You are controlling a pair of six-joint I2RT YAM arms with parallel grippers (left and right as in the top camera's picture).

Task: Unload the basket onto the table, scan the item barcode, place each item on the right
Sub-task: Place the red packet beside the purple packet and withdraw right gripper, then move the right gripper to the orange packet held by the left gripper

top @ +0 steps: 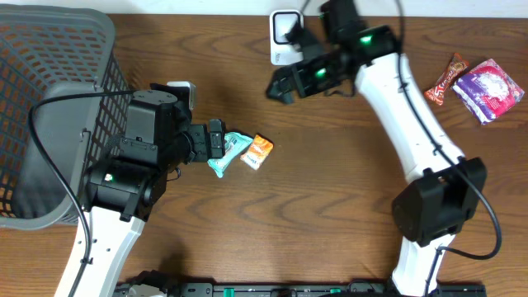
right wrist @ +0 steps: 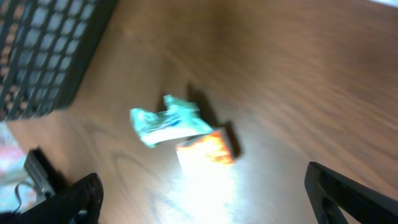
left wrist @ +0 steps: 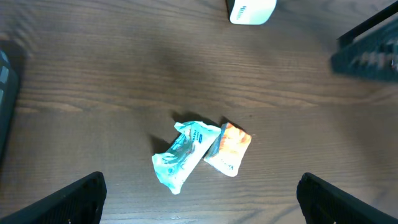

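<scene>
On a brown wooden table (top: 330,206) seen from above, two small snack packets lie together just left of centre: a crumpled teal packet (top: 232,152) and an orange packet (top: 258,153), touching side by side with the teal one on the left. The left gripper (top: 216,140) hangs well above the teal packet's left end, not touching it. The left wrist camera looks down on the pair. Its two black fingers (left wrist: 68,199) show at the bottom corners of the view, spread wide with nothing between them, and both packets lie flat on the wood ahead of them.

The right arm reaches from the lower right edge to the top middle of the table, where the right gripper (top: 280,86) hangs just beside a white device (top: 285,37) standing at the far edge. Its wrist camera is blurred, but the fingers (right wrist: 74,199) show at the bottom corners, wide apart and holding nothing, with the same two packets on the wood beyond them.

A grey mesh basket (top: 49,91) fills the left side of the table, partly behind the left arm. Near the right edge, well apart from the rest, lie a purple packet (top: 489,89) and a red-brown bar (top: 446,79) just beside it
</scene>
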